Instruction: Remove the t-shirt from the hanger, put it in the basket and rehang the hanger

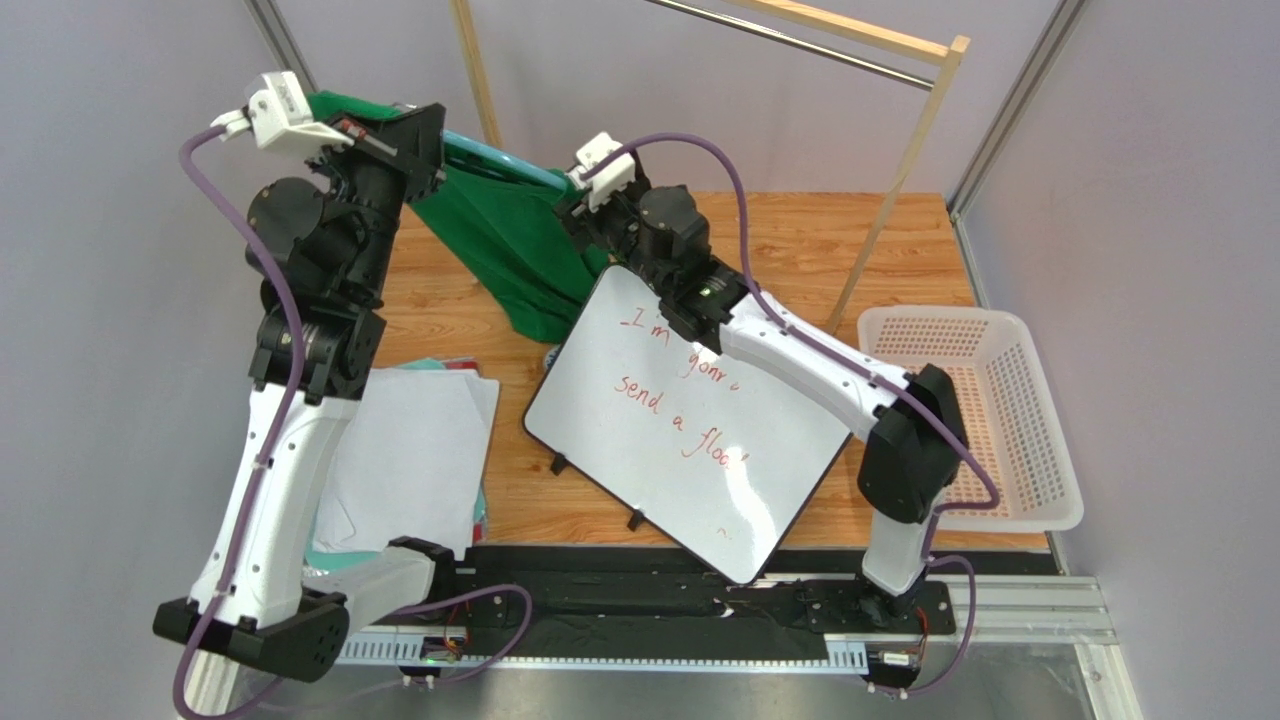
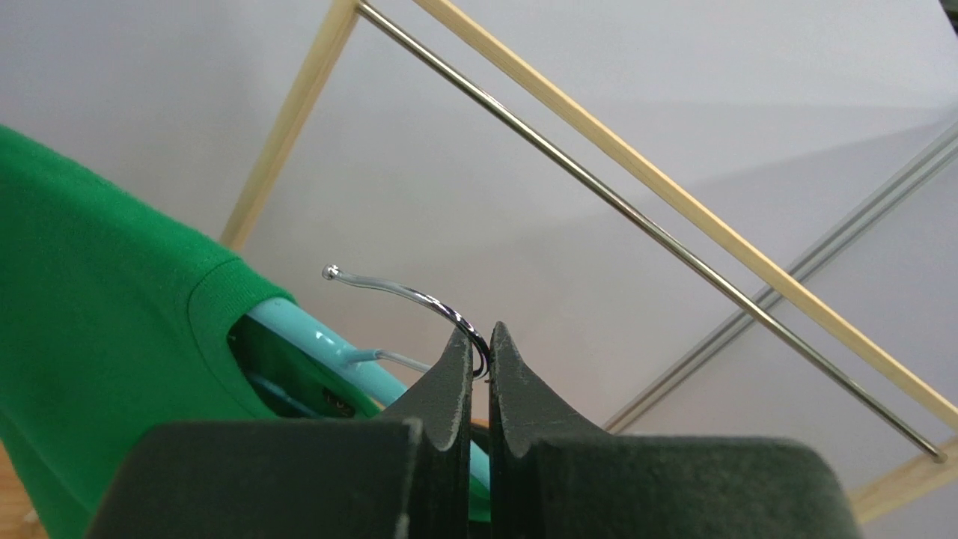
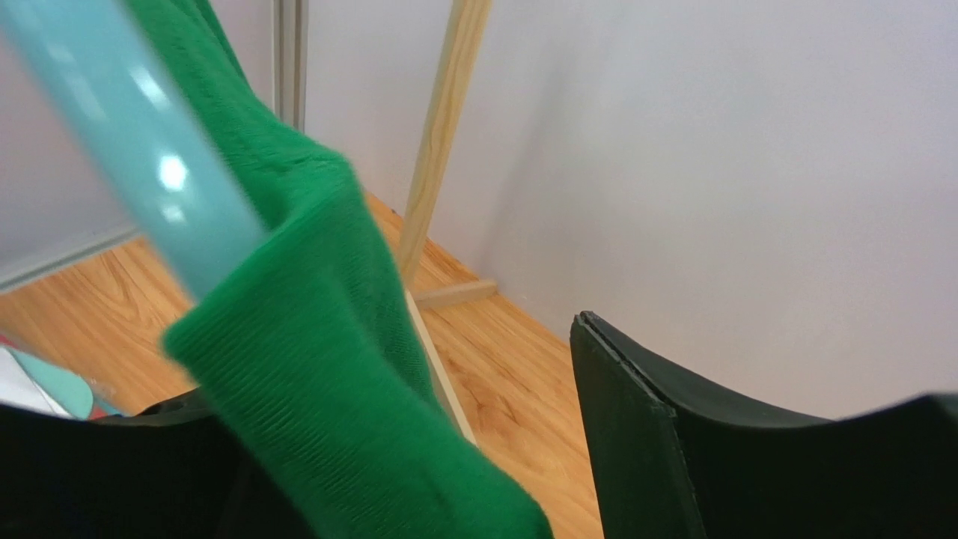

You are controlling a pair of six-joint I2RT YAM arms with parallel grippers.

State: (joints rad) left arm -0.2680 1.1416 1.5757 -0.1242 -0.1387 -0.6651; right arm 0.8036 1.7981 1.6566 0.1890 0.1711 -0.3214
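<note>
The dark green t-shirt [image 1: 511,248] hangs on the light-blue hanger [image 1: 504,156], held up in the air over the back left of the table. My left gripper [image 1: 425,143] is shut on the hanger's grey metal hook [image 2: 450,309]. The left wrist view shows the jaws closed on the wire, with the shirt's collar [image 2: 214,326] and the hanger's neck [image 2: 321,343] just left of them. My right gripper [image 1: 579,213] is open at the hanger's right end. In the right wrist view the shirt's fabric [image 3: 337,382] drapes off the hanger arm [image 3: 135,146] between my spread fingers [image 3: 630,438].
A whiteboard [image 1: 691,428] with red writing lies mid-table under the right arm. A white mesh basket [image 1: 984,413] stands at the right edge. Paper sheets [image 1: 406,450] lie front left. The wooden rack with its metal rail [image 1: 902,165] stands at the back.
</note>
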